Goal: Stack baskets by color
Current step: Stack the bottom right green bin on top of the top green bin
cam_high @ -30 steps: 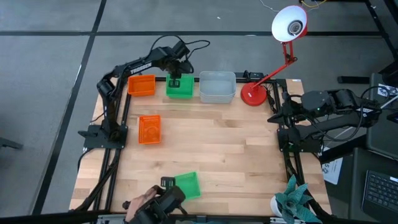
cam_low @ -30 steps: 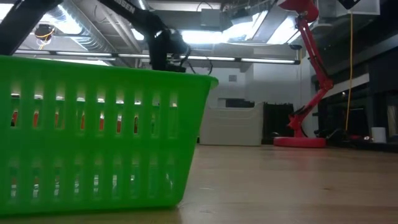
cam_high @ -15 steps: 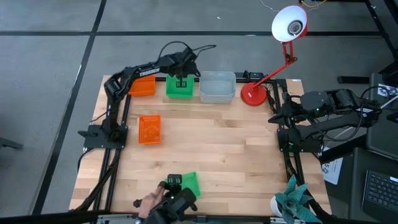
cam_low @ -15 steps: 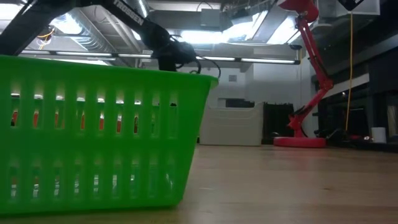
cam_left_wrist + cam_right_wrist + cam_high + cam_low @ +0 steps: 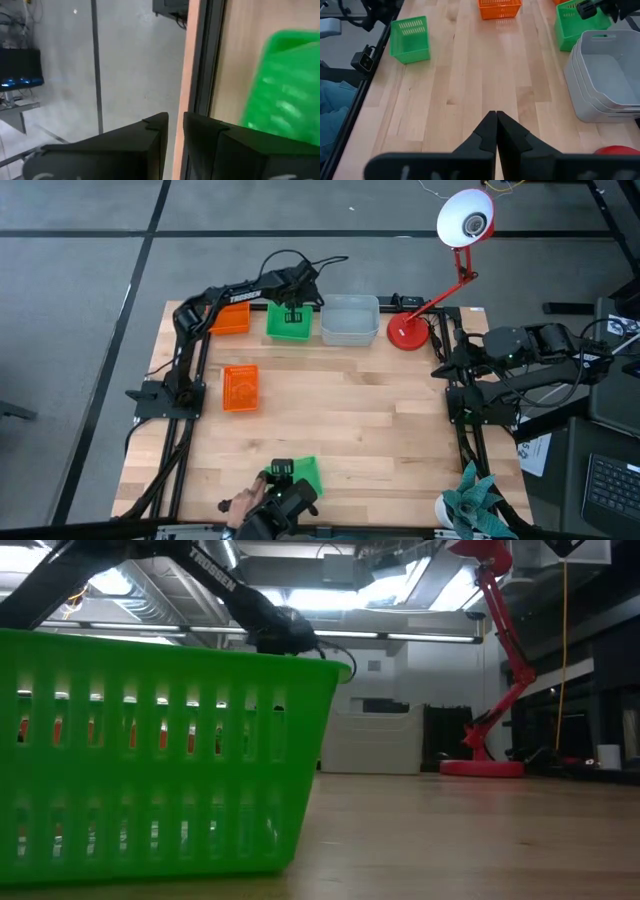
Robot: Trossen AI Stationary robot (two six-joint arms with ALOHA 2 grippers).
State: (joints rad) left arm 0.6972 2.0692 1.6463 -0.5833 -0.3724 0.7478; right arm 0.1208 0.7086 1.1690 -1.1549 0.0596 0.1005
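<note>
The grey stack [image 5: 350,319] looks done at the far edge. One orange basket [image 5: 240,388] and one green basket [image 5: 301,474] sit alone. The left gripper [image 5: 292,312] hovers over the far green stack [image 5: 289,323], jaws slightly apart, empty. The right gripper [image 5: 496,120] waits right, jaws closed.

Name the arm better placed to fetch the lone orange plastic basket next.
Likely left: the left gripper hangs over the back-row green basket, on the lone orange basket's side. The right gripper waits just inside the table's opposite edge.

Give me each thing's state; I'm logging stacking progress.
grey-white baskets: nested, one stack.
far green basket: upright.
near green basket: upright, alone.
far orange basket: upright.
middle orange basket: upright, alone.
left hand: above far green basket.
right hand: shut, empty.
</note>
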